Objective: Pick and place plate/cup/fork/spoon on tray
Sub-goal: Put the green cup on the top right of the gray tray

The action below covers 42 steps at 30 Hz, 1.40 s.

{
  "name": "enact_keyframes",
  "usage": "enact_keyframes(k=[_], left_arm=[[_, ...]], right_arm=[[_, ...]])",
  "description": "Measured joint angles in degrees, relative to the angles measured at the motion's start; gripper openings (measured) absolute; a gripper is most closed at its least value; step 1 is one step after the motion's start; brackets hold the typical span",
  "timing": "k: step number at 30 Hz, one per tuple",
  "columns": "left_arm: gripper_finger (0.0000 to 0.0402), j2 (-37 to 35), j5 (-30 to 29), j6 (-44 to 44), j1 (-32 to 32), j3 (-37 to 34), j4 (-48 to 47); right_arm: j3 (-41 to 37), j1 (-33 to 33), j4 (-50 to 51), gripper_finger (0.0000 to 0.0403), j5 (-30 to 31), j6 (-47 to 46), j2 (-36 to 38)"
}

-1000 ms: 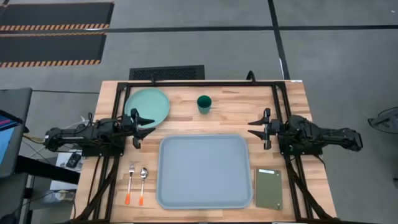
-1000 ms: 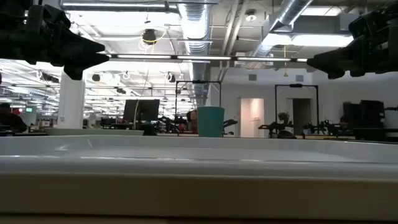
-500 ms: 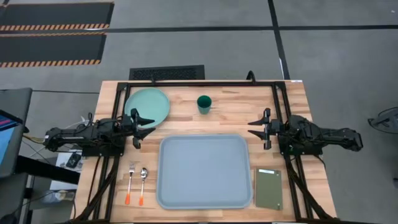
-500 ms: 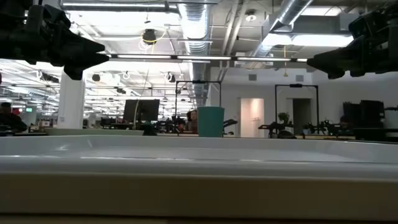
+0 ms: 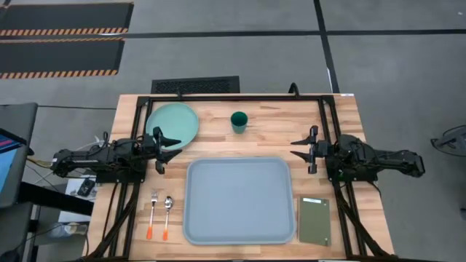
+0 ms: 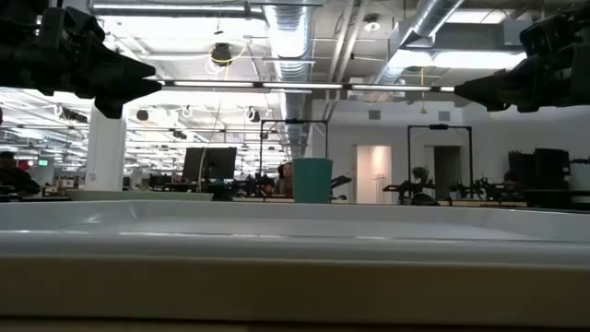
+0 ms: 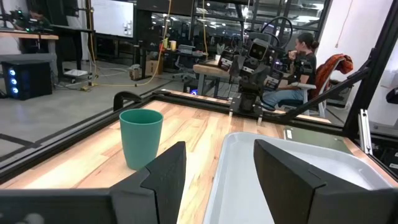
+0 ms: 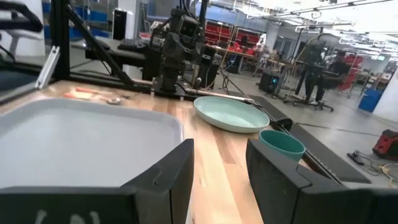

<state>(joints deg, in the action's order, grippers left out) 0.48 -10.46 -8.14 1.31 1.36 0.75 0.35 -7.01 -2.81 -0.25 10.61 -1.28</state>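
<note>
1. The tray (image 5: pixel 240 201) lies flat at the centre of the table (image 5: pixel 277 131), toward its front edge, with nothing on it.
2. The plate (image 5: pixel 175 122) rests on the table at the back left, well apart from the tray.
3. The cup (image 5: pixel 239 121) stands upright on the table behind the tray, to the right of the plate and apart from it.
4. The fork (image 5: pixel 152 214) and spoon (image 5: pixel 167 215) lie side by side on the table just left of the tray, orange tips toward the front edge; the fork is the outer one.
5. An olive pad (image 5: pixel 314 220) lies on the table just right of the tray.
6. The left gripper (image 5: pixel 166 148) hovers above the table near the plate's front rim, fingers spread and holding nothing.
7. The right gripper (image 5: pixel 301 151) hovers above the table beyond the tray's back right corner, fingers spread and holding nothing.
8. In the left wrist view, a seated person (image 7: pixel 303 62) is in the room beyond the table.
</note>
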Motion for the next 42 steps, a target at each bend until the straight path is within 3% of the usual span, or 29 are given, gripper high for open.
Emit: enact_keyframes(k=[5, 12, 18, 25, 34, 42], left_arm=[[0.0177, 0.01, -0.01, 0.00, 0.00, 0.00, 0.00], [0.0177, 0.00, -0.02, 0.00, 0.01, -0.02, 0.00], [0.0177, 0.00, -0.02, 0.00, 0.02, -0.02, 0.00], [0.0177, 0.00, -0.01, -3.94, 0.00, -0.02, 0.00], [0.0177, -0.01, -0.04, -5.87, 0.00, -0.02, 0.09], [0.0177, -0.01, -1.65, -11.63, 0.01, -0.02, 0.26]], right_arm=[[0.25, -0.28, -0.65, 0.0171, 0.58, -3.92, 0.00], [0.35, 0.68, -3.74, 0.0171, 0.42, -34.43, 0.00], [0.45, 2.43, -3.84, 0.0171, 0.39, -47.02, 0.00], [0.54, 3.16, -7.41, 0.0171, 1.29, -48.28, 0.00], [0.58, 3.06, -7.89, 0.0171, 17.18, -48.11, 0.00], [0.63, 1.69, -12.88, 0.0171, 18.58, -47.26, 0.00]])
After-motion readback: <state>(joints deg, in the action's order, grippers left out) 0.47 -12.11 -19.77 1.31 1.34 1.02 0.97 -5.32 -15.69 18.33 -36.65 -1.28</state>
